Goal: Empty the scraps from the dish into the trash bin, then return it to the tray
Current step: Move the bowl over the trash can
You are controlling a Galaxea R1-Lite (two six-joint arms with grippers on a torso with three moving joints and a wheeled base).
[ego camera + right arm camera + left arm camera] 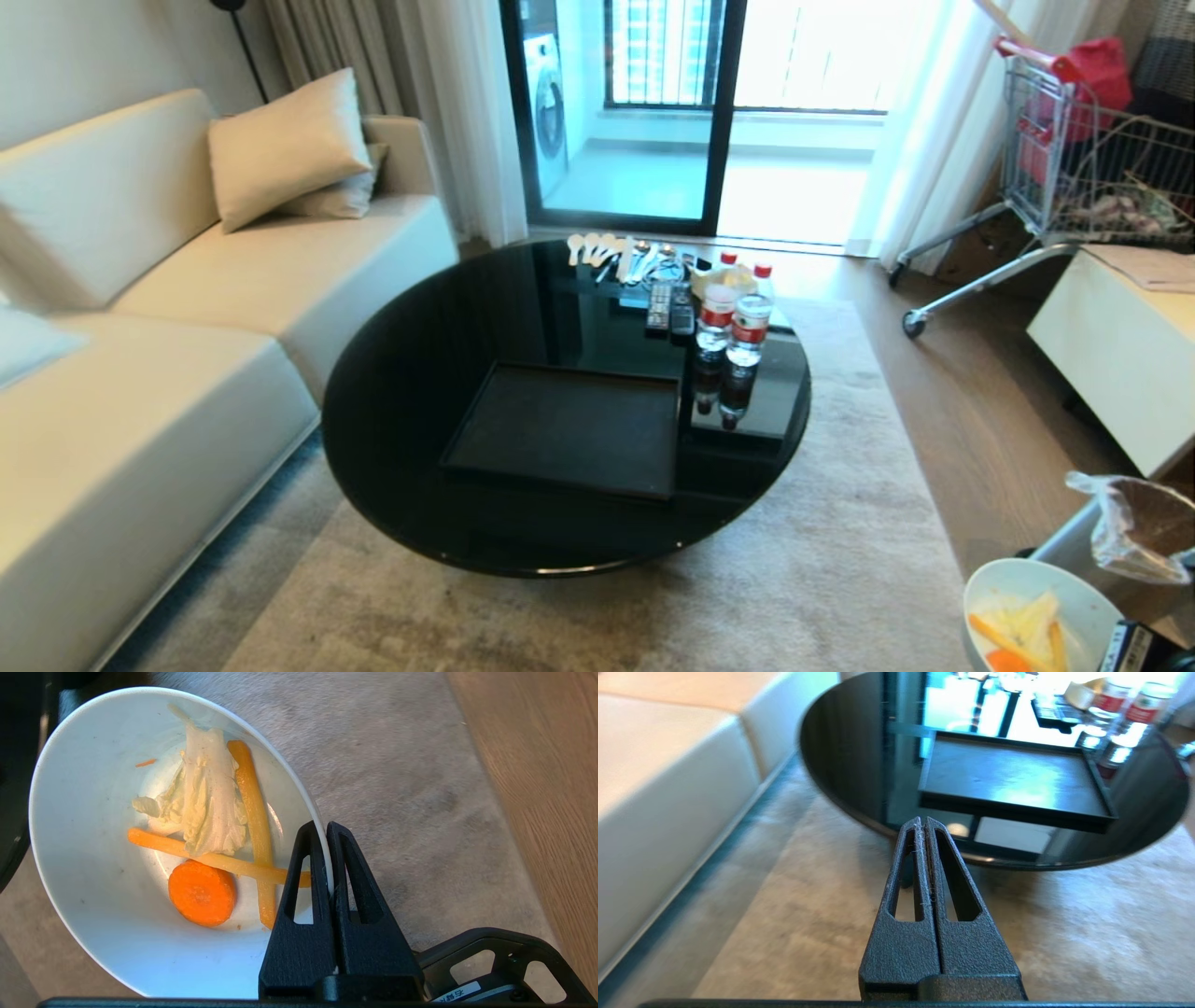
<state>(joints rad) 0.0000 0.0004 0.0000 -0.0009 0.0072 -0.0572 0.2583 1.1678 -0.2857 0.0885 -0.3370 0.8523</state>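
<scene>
Black round counter at center, tray bare on it; bottles at 1 o'clock of tray. Trash bin at 4 o'clock, dish just beside it. My right jaws clamp dish rim, scraps inside. Tip over liner, judged; keep grip firm. My left jaws pressed together, idle, holding nothing.

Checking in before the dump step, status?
Right gripper shut on the dish rim, scraps still inside, beside the trash bin. Left gripper shut, idle over the rug. Tray empty on table. Nothing in the way.
</scene>
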